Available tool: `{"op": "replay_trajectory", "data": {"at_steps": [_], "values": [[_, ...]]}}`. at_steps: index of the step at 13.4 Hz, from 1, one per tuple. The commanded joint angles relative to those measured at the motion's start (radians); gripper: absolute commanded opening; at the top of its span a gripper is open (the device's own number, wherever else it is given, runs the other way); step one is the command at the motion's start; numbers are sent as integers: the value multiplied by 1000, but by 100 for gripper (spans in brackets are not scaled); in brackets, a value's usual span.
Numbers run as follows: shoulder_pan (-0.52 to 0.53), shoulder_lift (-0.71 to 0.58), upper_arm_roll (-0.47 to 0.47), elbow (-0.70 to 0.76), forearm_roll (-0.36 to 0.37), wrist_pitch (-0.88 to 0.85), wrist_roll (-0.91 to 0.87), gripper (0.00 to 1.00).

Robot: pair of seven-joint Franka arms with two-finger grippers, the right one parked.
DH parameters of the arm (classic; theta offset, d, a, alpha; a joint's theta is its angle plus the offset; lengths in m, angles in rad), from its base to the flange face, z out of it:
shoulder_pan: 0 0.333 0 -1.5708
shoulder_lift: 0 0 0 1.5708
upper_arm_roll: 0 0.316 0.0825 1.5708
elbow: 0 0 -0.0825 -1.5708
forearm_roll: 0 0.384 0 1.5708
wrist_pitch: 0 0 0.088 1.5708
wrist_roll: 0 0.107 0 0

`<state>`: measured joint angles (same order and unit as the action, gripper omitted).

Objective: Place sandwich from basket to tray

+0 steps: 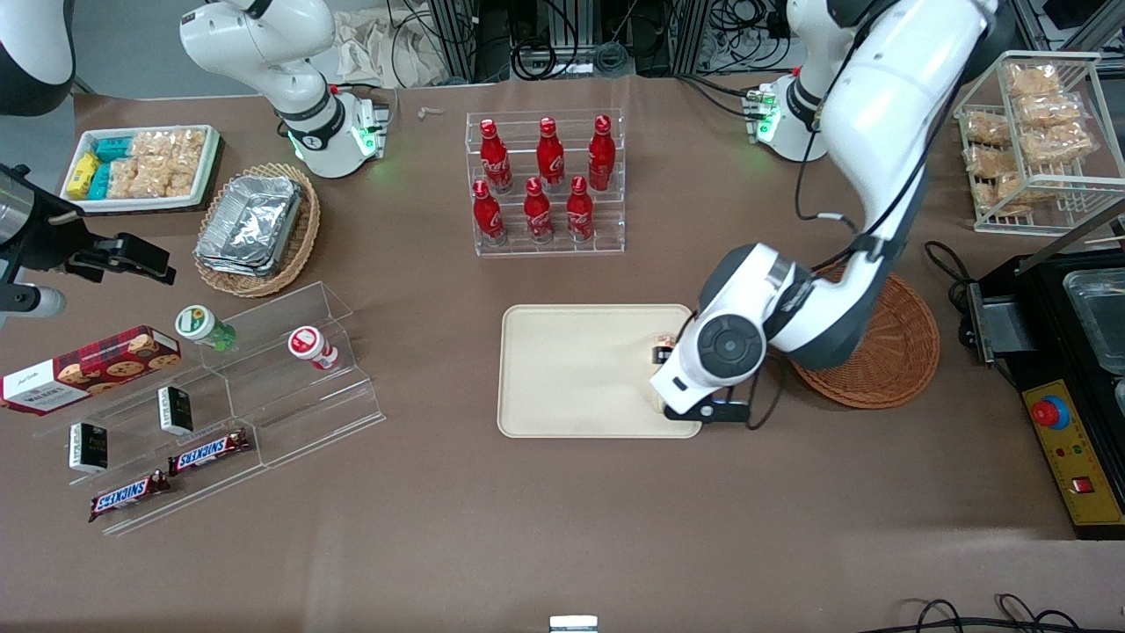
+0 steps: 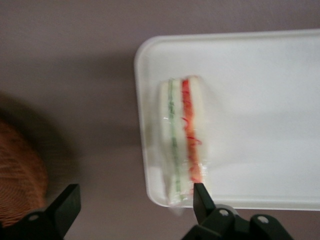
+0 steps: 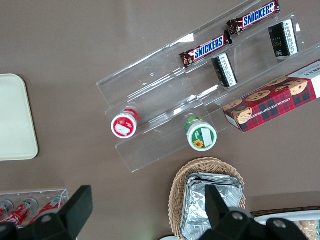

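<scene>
Wrist view: sandwich [image 2: 181, 137] on tray [image 2: 260, 100], under open pincer [image 2: 135, 202].

Brown-covered work table in a lab, seen from above under even indoor light.

A wide table [image 1: 562, 527] filled nearly the whole front view, covered in a matte brown sheet with a few faint creases. Soft pale glare lay on the cover along the edge nearest the front camera, and shadows were short and blurred. Past the table's farthest edge a strip of grey floor [image 1: 123, 53] showed, along with dark metal framing hung with tangled black cables [image 1: 562, 40] and a crumpled pale cloth [image 1: 387, 48]. At the working arm's end of the table stood a black unit with a yellow panel [image 1: 1077, 466] bearing a red button [image 1: 1050, 411]. No walls or windows were in view.
</scene>
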<state>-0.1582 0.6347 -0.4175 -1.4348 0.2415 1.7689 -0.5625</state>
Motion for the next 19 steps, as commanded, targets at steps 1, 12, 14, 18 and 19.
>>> {"op": "replay_trajectory", "data": {"at_steps": [1,12,14,18,19], "values": [[47,-125,6,-26,62,-84,15,100],[332,-371,9,-10,71,-249,468,100],[353,-374,11,-12,64,-250,448,100],[401,-391,11,-12,4,-252,460,100],[399,-392,13,-12,2,-252,460,100]]}}
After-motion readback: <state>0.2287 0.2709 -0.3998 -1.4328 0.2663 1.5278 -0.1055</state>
